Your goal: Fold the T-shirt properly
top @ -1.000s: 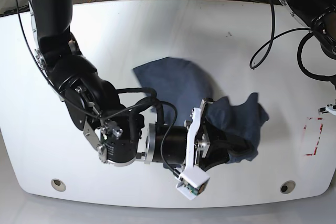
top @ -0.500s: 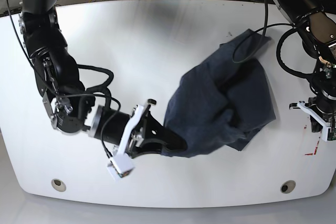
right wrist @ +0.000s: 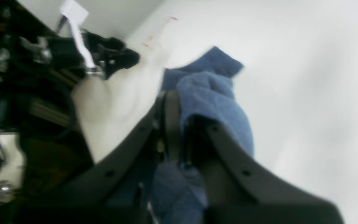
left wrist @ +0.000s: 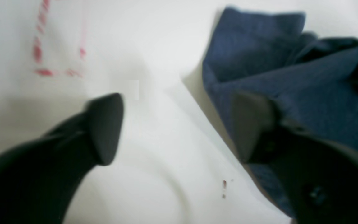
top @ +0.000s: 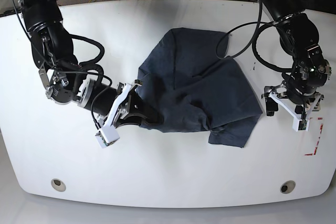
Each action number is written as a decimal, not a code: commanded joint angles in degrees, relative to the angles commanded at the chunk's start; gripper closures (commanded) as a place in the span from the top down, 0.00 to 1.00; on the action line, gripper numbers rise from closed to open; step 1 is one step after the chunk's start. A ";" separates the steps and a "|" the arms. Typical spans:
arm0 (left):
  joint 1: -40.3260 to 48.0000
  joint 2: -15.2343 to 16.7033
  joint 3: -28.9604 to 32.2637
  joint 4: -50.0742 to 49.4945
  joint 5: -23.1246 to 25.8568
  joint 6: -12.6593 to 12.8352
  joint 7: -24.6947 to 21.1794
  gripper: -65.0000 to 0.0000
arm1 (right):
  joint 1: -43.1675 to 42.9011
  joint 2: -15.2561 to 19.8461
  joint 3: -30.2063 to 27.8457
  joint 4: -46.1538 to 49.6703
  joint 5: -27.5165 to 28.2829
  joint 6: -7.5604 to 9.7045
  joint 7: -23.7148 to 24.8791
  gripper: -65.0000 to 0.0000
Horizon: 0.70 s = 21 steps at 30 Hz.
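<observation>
The T-shirt (top: pixel 199 82) lies crumpled and partly spread in the middle of the white table (top: pixel 157 182), dark navy side up. My right gripper (top: pixel 151 120) is on the base view's left, shut on the T-shirt's lower left edge. The right wrist view shows blue cloth (right wrist: pixel 216 102) bunched between the closed right gripper (right wrist: pixel 182 124). My left gripper (top: pixel 287 102) hovers just off the T-shirt's right edge. In the left wrist view the left gripper (left wrist: pixel 179 102) stands open over bare table, and its right finger (left wrist: pixel 250 124) overlaps the edge of the T-shirt (left wrist: pixel 291 77).
Red tape marks (top: pixel 315 140) sit near the table's right edge, also as red tape (left wrist: pixel 42 53) past the left finger. Black cables (top: pixel 247 40) loop over the shirt's upper right. Two round holes (top: pixel 59 184) (top: pixel 287 187) sit near the front edge.
The right arm has drawn the T-shirt leftward and away from the front edge, spreading it wider. The left arm has come in toward the T-shirt's right edge.
</observation>
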 joint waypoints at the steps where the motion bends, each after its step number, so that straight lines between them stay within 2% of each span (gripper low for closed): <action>1: 0.00 0.00 0.97 -1.05 0.00 0.00 -0.79 0.83 | 0.00 0.00 0.00 -0.09 0.00 0.00 0.00 0.00; 7: -0.26 -0.18 5.89 -7.65 -0.18 0.00 -4.84 0.83 | 0.00 0.00 -0.09 -0.09 -0.09 0.00 0.00 0.00; 13: -0.44 -0.18 10.20 -16.09 0.00 0.26 -12.04 0.83 | 0.00 0.00 0.09 -0.26 -0.18 0.00 0.00 0.00; 21: -3.16 -0.35 10.20 -26.46 0.00 0.26 -12.57 0.82 | 0.00 0.00 0.09 -0.35 -0.26 0.00 0.00 0.00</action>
